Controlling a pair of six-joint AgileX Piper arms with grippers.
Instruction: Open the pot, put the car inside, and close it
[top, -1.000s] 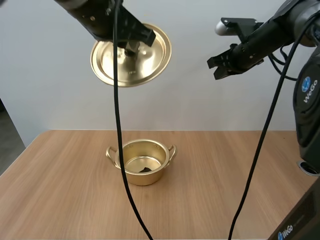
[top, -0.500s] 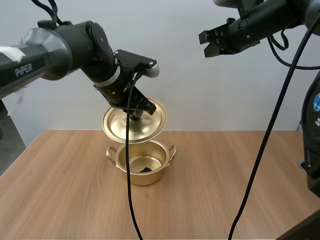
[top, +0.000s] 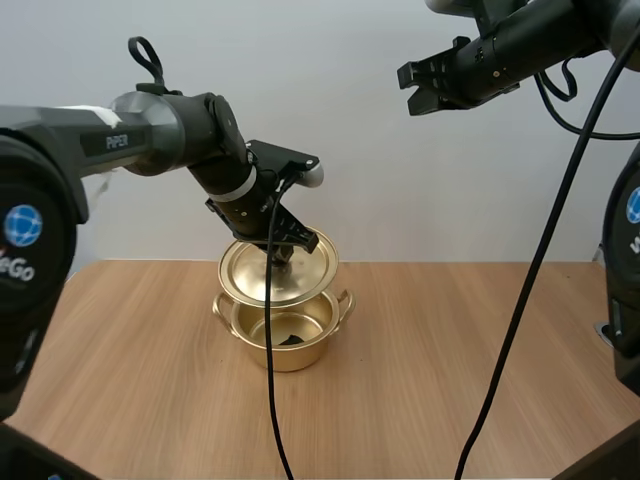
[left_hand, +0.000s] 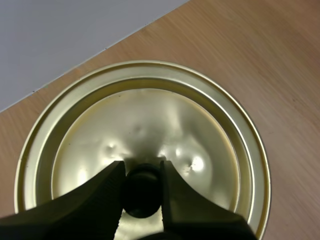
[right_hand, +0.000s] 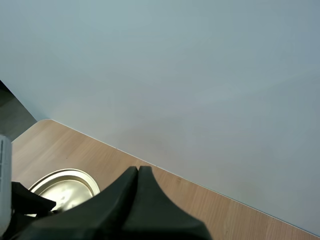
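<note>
descent is the change: the round brass-coloured metal lid (top: 246, 276) has dropped to just over the gold two-handled metal pot (top: 292, 358), left jaws pinching its black knob (left_hand: 142, 194). the small dark car (top: 291, 340) lies inside, so only closing remains. right jaws, pressed together, hang high.

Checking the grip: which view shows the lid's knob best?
The left wrist view: the left gripper pinches the black knob at the lid's centre. In the high view the gripper mostly covers it; in the right wrist view the lid is far, knob indistinct.
</note>
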